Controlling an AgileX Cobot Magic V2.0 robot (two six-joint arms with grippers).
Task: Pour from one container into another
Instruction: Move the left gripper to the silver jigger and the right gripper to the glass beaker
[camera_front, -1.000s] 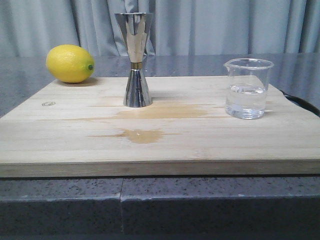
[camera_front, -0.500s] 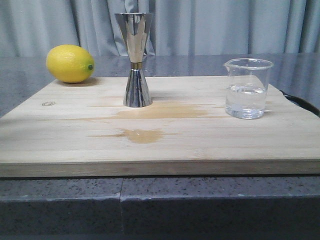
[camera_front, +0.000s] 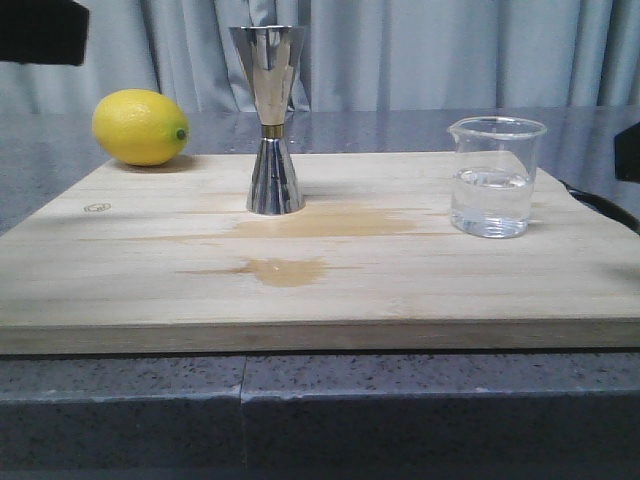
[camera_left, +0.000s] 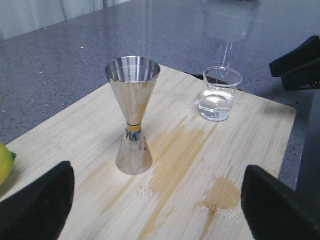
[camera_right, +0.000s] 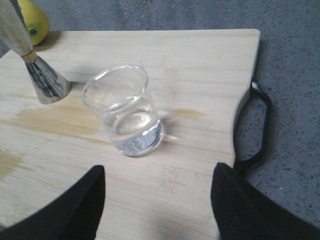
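Observation:
The clear glass beaker (camera_front: 497, 180), about half full of clear liquid, stands upright at the right of the wooden board (camera_front: 420, 300). The steel jigger (camera_front: 270, 120) with a gold band stands upright at the board's middle back. Both also show in the left wrist view, the jigger (camera_left: 132, 115) nearer and the beaker (camera_left: 220, 95) farther. My left gripper (camera_left: 160, 200) hovers open above the board, short of the jigger. My right gripper (camera_right: 160, 185) is open and empty, a little short of the beaker (camera_right: 125, 115). The jigger's base (camera_right: 45, 85) shows beyond it.
A yellow lemon (camera_front: 140, 127) lies at the board's back left corner. Two damp stains (camera_front: 320, 220) (camera_front: 285, 270) mark the wood in front of the jigger. A black handle (camera_right: 260, 130) sticks out from the board's right edge. Grey stone counter surrounds the board.
Dark parts of both arms have come into the front view, one at the top left corner and one at the right edge. Beaker, jigger and lemon have not moved.

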